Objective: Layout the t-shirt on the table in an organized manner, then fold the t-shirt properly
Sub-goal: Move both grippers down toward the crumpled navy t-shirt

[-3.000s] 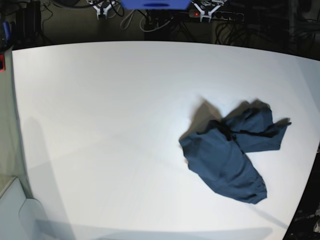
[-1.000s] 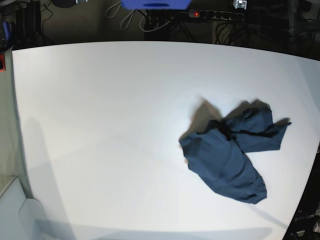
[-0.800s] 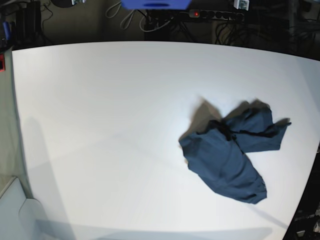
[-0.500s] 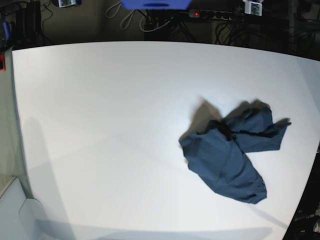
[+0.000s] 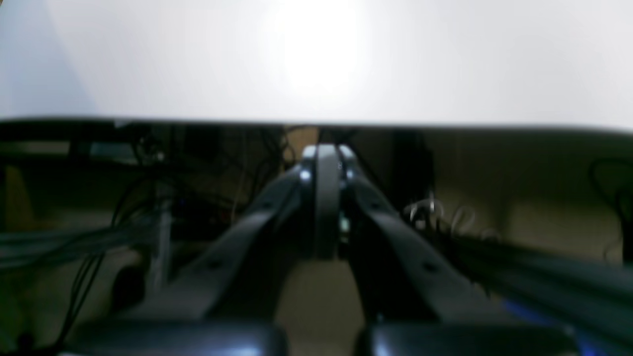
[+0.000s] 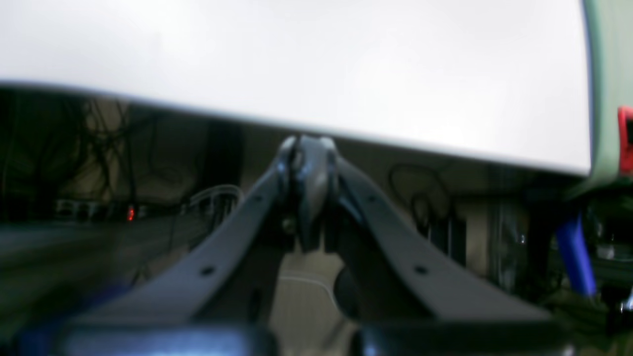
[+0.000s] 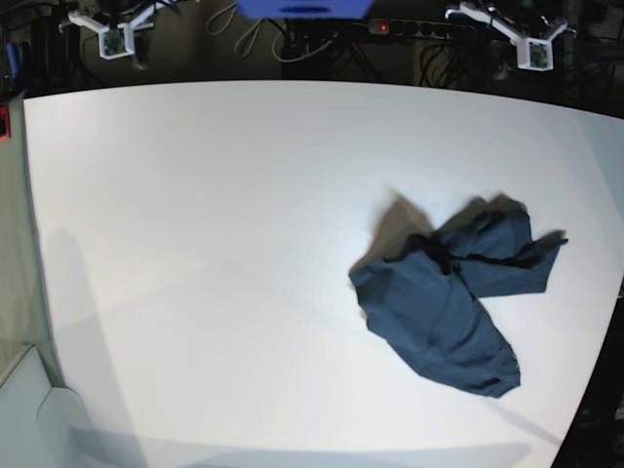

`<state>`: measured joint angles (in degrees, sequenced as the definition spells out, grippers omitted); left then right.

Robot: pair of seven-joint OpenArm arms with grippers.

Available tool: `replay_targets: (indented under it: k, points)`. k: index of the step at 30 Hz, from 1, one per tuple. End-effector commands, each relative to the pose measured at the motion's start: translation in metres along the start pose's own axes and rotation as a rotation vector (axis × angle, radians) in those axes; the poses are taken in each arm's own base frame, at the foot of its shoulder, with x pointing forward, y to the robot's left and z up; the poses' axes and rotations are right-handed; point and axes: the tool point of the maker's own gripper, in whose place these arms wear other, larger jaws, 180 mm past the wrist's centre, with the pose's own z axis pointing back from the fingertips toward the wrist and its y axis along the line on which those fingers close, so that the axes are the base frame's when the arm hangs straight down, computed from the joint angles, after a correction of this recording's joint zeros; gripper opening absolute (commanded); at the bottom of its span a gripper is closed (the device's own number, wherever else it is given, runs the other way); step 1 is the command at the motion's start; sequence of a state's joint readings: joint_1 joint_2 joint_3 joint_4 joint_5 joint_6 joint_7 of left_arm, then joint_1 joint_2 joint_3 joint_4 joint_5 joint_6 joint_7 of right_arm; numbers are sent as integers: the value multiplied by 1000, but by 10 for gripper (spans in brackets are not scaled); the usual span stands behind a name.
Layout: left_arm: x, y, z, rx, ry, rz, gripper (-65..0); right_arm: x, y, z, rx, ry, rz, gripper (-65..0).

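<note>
The dark navy t-shirt (image 7: 453, 297) lies crumpled in a heap on the right part of the white table (image 7: 214, 244), close to its curved right edge. No gripper touches it. Both arms hover beyond the table's far edge: the left arm's white end (image 7: 531, 47) at the base view's top right, the right arm's white end (image 7: 115, 37) at the top left. In the left wrist view my left gripper (image 5: 321, 159) is shut and empty, just short of the table edge (image 5: 316, 122). My right gripper (image 6: 307, 148) is likewise shut on nothing, short of the table edge (image 6: 346, 133).
Behind the far edge hang cables and a power strip with a red light (image 7: 382, 27), beside a blue object (image 7: 302, 8). A grey-green surface (image 7: 12, 253) borders the table's left side, with a red part (image 7: 4, 122) on it.
Both arms' white ends have spread outward and come further into the top of the base view. The t-shirt has not moved.
</note>
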<state>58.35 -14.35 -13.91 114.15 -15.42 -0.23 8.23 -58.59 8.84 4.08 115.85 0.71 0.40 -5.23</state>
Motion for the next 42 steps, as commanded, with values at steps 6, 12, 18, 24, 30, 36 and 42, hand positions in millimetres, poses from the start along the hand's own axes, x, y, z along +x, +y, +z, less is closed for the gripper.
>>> replay_targets:
  k: [6,12,18,24,30,36,42]
  points:
    - [37,3,-10,10,-127,143,-649,66,2,-29,-1,-212,-12,-650]
    - [69,3,-25,2,-229,208,-649,117,24,-48,56,-360,-36,-649]
    - [103,18,-35,81,-359,299,-649,154,45,-57,115,-463,-43,-649]
    - [129,51,-33,173,-451,312,-649,182,70,-58,187,-534,-51,-519]
    - [158,76,-46,202,-459,291,-644,184,93,-54,251,-539,-57,-390]
    - [172,77,-69,182,-385,344,-538,191,107,-59,286,-521,-55,-373]
    - [150,102,-89,238,-301,454,-309,192,115,-66,301,-471,-49,-373]
